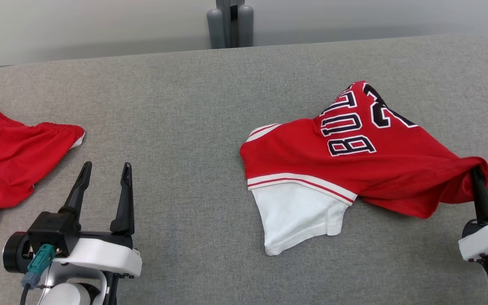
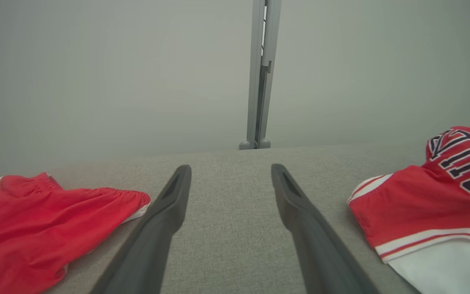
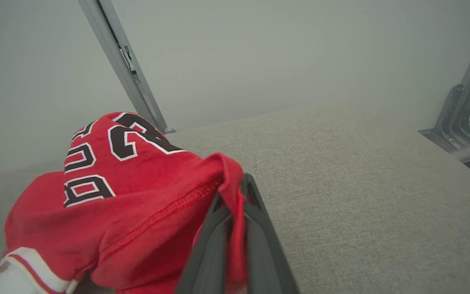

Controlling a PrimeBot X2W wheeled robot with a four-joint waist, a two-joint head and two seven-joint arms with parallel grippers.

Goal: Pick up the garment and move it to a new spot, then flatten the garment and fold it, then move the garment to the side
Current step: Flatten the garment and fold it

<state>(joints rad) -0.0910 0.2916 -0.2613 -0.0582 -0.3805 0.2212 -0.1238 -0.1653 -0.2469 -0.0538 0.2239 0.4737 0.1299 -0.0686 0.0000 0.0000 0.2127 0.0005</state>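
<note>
garment (image 1: pixel 354 169) lay crumpled on the desk (image 1: pixel 184 106), right side | right fingers (image 1: pixel 479 186) were pressed together, pinching its red edge | left fingers (image 1: pixel 124 195) stood spread, empty, near red shorts (image 1: pixel 11 156)

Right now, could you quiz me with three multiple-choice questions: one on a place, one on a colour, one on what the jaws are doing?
1. Where does the jersey lie on the table, for the robot? A left side; B right side; C off it, on the floor.
2. What colour is the flap under its striped band? A white; B blue; C black.
3. The right jaws are: A wide open; B shut on nothing; C shut on the jersey.
Answers: 1 B, it lies right, the shorts left. 2 A, plain white. 3 C, red cloth is pinched between them.
</note>
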